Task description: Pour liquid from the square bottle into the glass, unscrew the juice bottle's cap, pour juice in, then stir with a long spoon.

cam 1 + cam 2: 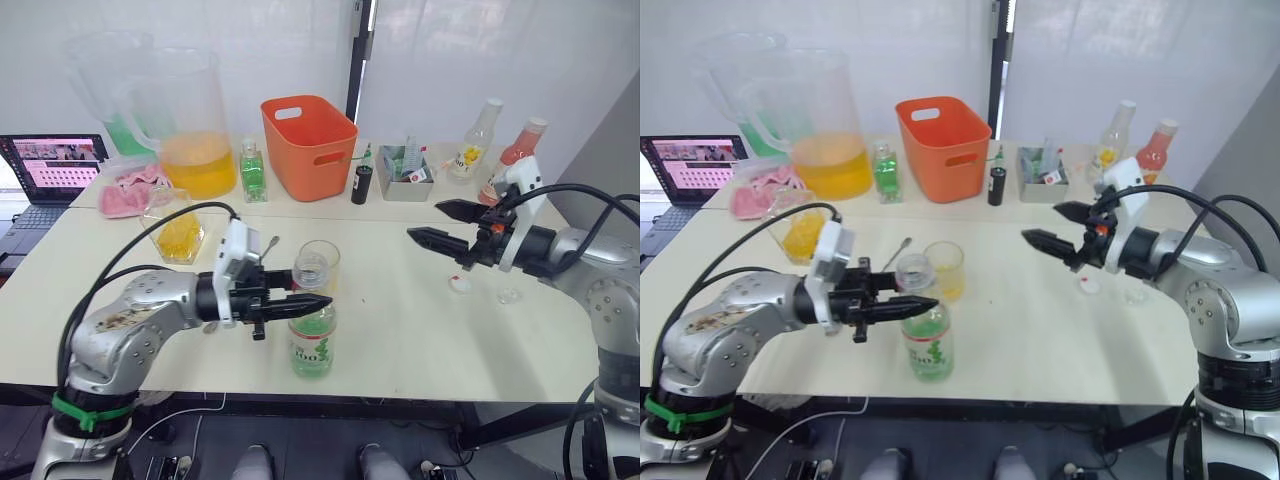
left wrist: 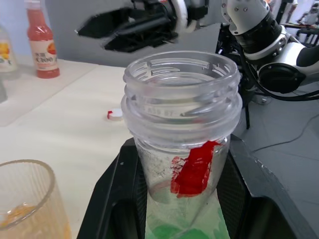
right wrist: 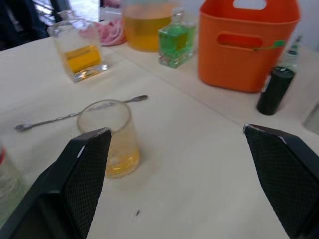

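Left wrist view: left gripper (image 1: 322,302) pinching the uncapped juice bottle (image 1: 311,345) just below its open mouth, beside the glass (image 1: 318,266); right gripper (image 1: 423,224) spread, empty. Risk — a hasty tilt overshoots the narrow glass, spilling juice on the table (image 1: 400,330).

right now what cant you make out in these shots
- Print on the juice bottle's label: too small.
- Spoon: the glass hides its middle in the right wrist view.
- White cap: too small to confirm as the bottle's.
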Robot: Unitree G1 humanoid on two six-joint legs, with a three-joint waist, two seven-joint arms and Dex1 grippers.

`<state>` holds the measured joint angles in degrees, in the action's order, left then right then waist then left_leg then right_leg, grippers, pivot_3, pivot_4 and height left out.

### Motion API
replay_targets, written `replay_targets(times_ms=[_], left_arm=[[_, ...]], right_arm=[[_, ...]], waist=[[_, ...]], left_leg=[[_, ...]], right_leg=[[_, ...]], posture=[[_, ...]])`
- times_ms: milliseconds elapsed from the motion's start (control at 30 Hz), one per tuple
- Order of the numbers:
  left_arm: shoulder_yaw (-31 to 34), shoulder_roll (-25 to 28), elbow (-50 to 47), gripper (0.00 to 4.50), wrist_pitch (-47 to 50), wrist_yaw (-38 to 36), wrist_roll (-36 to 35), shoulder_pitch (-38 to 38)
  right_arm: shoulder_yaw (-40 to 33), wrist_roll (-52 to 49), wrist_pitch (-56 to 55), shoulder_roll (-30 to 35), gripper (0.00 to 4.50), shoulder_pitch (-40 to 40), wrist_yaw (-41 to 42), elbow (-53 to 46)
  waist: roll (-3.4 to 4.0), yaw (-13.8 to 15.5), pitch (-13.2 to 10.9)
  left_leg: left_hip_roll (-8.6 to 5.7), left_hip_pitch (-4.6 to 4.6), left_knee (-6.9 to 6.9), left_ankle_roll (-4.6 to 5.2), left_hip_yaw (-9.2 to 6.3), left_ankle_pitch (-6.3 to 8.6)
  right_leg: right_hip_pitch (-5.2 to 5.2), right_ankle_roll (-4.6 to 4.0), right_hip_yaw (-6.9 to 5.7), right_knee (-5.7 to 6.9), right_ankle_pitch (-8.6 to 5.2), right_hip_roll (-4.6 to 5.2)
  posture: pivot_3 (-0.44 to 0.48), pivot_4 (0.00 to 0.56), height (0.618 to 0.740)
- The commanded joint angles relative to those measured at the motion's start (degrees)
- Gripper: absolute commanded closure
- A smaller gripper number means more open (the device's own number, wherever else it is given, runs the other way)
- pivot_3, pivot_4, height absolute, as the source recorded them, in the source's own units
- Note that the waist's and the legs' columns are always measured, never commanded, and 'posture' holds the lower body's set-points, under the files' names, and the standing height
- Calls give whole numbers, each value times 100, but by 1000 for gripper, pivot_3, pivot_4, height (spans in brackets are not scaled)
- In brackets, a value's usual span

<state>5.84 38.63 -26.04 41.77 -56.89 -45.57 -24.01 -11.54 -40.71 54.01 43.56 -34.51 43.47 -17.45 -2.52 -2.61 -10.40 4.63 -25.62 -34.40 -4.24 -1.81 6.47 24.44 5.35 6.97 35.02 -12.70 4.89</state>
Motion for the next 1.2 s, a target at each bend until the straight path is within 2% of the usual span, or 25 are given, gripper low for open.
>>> replay_targets(times_ms=[33, 167, 267, 367, 467, 600, 800, 1033, 1200], left_arm=[[695, 335, -213, 3031, 167, 236, -397, -18], [1323, 790, 47, 3031, 341, 483, -573, -150], [1554, 1118, 239, 3031, 295, 466, -489, -105], [1546, 1395, 625, 3031, 128, 621, -18, -197], [1200, 1440, 1038, 3031, -216, 778, 528, -485], [559, 1345, 1538, 3031, -669, 985, 1371, -893], [-246, 921, 2501, 3031, -1575, 915, 2333, -1658], [-827, 359, 3920, 3031, -2900, 668, 3210, -2748], [-1083, -2, 4614, 3031, -4145, 664, 3810, -3079]], right_arm=[[-29, -536, 250, -3, 34, 23, 143, -505], [33, -727, 342, -4, 34, 104, 154, -640], [57, -812, 323, -9, 34, 151, 162, -691], [59, -797, 237, -66, 34, 181, 53, -688], [38, -795, 195, -184, 34, 249, -117, -744], [-3, -829, 256, -403, 34, 325, -470, -826], [-135, -870, 242, -604, 34, 538, -978, -1028], [-283, -1007, 304, -792, 34, 796, -1526, -1413], [-306, -1114, 332, -836, 34, 920, -1829, -1670]], waist=[[0, -6, 0], [-3, -2, -2], [-3, 1, -2], [-3, 4, -2], [-3, 15, -2], [-5, 31, -3], [-6, 46, -2], [-6, 68, -2], [-6, 57, -2]], left_leg=[[0, 0, 1, 0, 0, 0], [0, 0, 0, -1, 0, 0], [0, -1, -1, -1, 1, 1], [0, -2, 0, -1, 1, 1], [0, -3, 2, -3, 1, 2], [0, -13, 1, -44, 1, 27], [0, -50, 2, 0, 0, -1], [0, -68, 1, 2, 0, -3], [0, -68, 1, 3, 0, -3]], right_leg=[[2, 0, 0, 1, 0, 0], [1, 0, 0, -1, 0, 0], [4, -1, 1, -2, 0, 0], [6, -2, 0, -2, 0, 0], [11, -4, -1, -1, 1, 0], [14, -5, -1, -3, 2, 0], [54, -5, -4, 12, 5, 0], [70, 8, -4, 17, 13, -2], [69, 22, -2, 19, 21, -2]], posture=[[0, 150, 717], [0, 150, 717], [0, 150, 717], [0, 150, 717], [0, 150, 717], [0, 150, 717], [0, 150, 717], [0, 150, 717], [0, 150, 717]])
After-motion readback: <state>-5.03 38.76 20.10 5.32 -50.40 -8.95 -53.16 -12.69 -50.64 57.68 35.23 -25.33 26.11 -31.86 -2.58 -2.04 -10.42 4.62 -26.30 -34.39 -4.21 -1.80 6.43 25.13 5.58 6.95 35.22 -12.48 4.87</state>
